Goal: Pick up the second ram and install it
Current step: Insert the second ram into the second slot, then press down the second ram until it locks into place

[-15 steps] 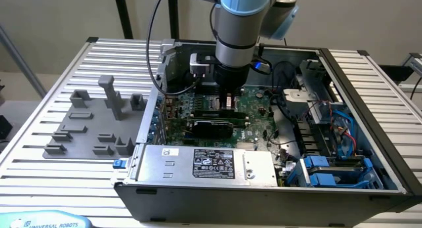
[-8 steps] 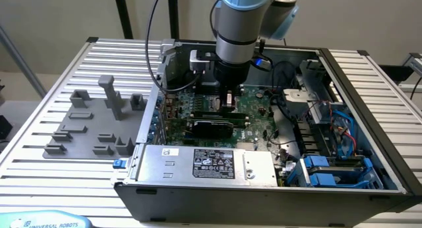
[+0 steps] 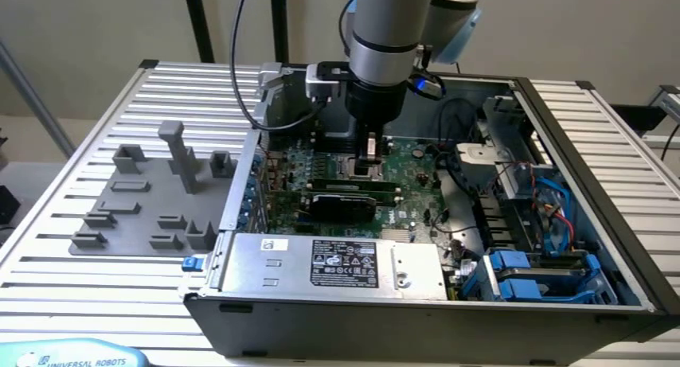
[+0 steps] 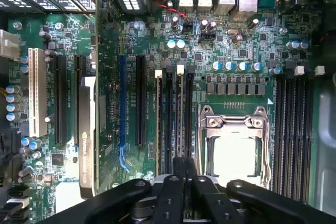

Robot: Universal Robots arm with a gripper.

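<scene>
My gripper (image 3: 369,166) reaches down into the open computer case (image 3: 595,184), just above the motherboard (image 4: 247,40). Its black fingers (image 4: 173,182) are pressed together, so it is shut. Directly under the fingertips runs the second ram (image 4: 181,114), seen edge-on as a thin pale strip standing in a slot with a white latch at its far end. Whether the fingertips touch it I cannot tell. Two slots over, another thin stick (image 4: 158,119) stands the same way. The slot between them looks bare and black.
The metal-framed processor socket (image 4: 233,145) lies beside the ram slots. A broad black card (image 3: 340,206) stands in an expansion slot. The power supply (image 3: 330,263) sits at the case's front, with blue cables and drive bays (image 3: 531,275) at the exterior view's right. Grey plastic blocks (image 3: 149,200) stand outside on the slatted table.
</scene>
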